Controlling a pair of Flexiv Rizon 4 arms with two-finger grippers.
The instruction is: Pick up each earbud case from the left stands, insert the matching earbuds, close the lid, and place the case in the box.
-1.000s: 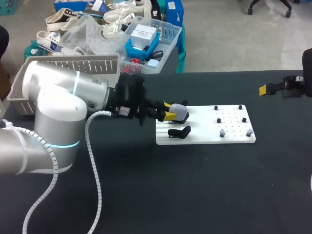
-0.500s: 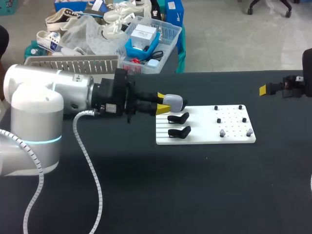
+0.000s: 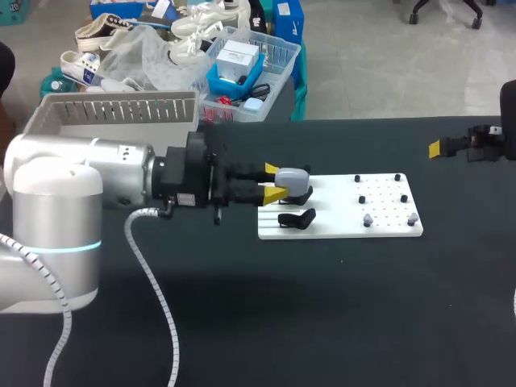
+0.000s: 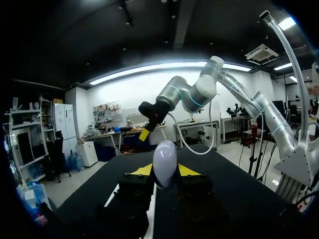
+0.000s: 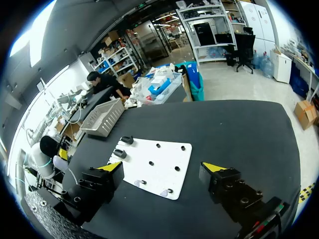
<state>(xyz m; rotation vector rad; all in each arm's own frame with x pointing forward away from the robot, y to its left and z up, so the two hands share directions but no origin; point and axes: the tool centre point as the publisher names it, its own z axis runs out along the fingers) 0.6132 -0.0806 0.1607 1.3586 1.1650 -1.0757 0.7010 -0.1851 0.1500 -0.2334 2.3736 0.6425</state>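
Note:
My left gripper (image 3: 275, 184) is shut on a grey earbud case (image 3: 294, 179), held well above the middle black stand at the left end of the white board (image 3: 339, 227). The near stand (image 3: 297, 218) is bare. Two small grey earbuds (image 3: 368, 218) (image 3: 413, 218) sit on the board's right part among black pegs. In the left wrist view the case (image 4: 165, 158) stands upright between the yellow tips of that gripper (image 4: 165, 171). My right gripper (image 5: 163, 168) hangs open and holds nothing, high over the table's right side, a little beyond the board's right end.
A slatted grey basket (image 3: 113, 111) stands at the table's back left, behind my left arm. Black table top (image 3: 339, 314) stretches in front of the board. In the head view my right gripper (image 3: 448, 147) shows at the far right edge.
The left gripper lifted the case off the middle stand and drew it back to the left, then came slightly forward and lower again. The right arm has not moved.

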